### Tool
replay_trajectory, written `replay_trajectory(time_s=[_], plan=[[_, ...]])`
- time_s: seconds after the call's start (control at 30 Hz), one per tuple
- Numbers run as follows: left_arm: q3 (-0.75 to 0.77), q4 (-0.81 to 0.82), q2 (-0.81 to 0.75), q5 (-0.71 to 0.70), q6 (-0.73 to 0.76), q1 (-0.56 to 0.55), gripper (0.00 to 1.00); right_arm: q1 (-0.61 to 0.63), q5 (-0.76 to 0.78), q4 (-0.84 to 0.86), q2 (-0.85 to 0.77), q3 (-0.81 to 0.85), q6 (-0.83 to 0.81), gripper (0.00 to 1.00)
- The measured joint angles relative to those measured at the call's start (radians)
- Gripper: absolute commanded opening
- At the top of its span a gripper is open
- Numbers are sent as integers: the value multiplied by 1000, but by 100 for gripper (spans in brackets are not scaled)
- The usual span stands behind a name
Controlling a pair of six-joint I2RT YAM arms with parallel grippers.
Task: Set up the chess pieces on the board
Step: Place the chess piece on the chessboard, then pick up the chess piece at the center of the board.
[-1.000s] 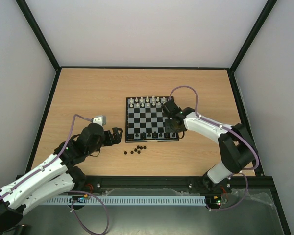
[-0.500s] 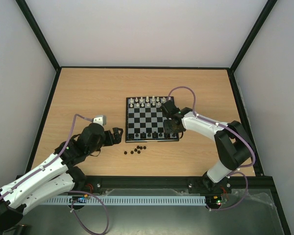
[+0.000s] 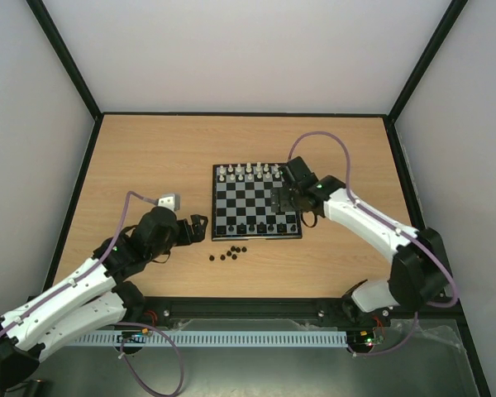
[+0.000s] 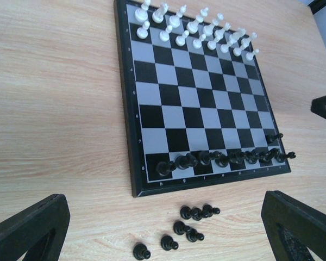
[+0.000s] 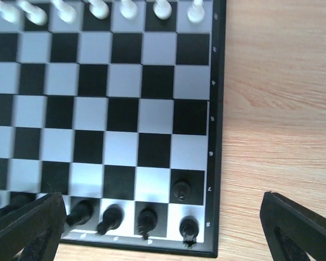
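With 1 black pawn (image 5: 181, 188) on the board (image 5: 125, 114), the wide, empty right gripper (image 5: 162, 204) probably next fetches 1 of 7 loose pawns (image 4: 197, 213).

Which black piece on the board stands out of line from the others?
The black piece in the rightmost column: it stands alone, one row ahead of the black row along the board's near edge.

Wooden table (image 3: 149, 149) carries the board (image 3: 248, 203) and loose chess pieces (image 3: 230, 249)
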Motion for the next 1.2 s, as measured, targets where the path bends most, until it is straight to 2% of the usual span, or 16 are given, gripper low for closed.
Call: replay_trajectory(time_s=[0.33, 0.5, 0.6, 0.7, 0.83, 1.07, 1.2], plan=[[42, 14, 2, -4, 8, 0, 99, 23, -214, 3, -230, -66, 0, 99], [2, 39, 0, 29, -11, 0, 100, 130, -264, 9, -285, -121, 27, 90], [-39, 40, -16, 41, -36, 0, 100, 197, -264, 27, -295, -160, 54, 80], [-95, 43, -68, 44, -72, 0, 100, 259, -239, 39, -274, -192, 88, 68], [-162, 40, -146, 34, -116, 0, 100, 343, -170, 63, -197, -198, 139, 58], [-170, 35, -166, 17, -126, 0, 99, 401, -92, 110, -35, -194, 186, 49], [-170, 35, -158, 18, -122, 0, 100, 410, -79, 129, 26, -172, 195, 48]])
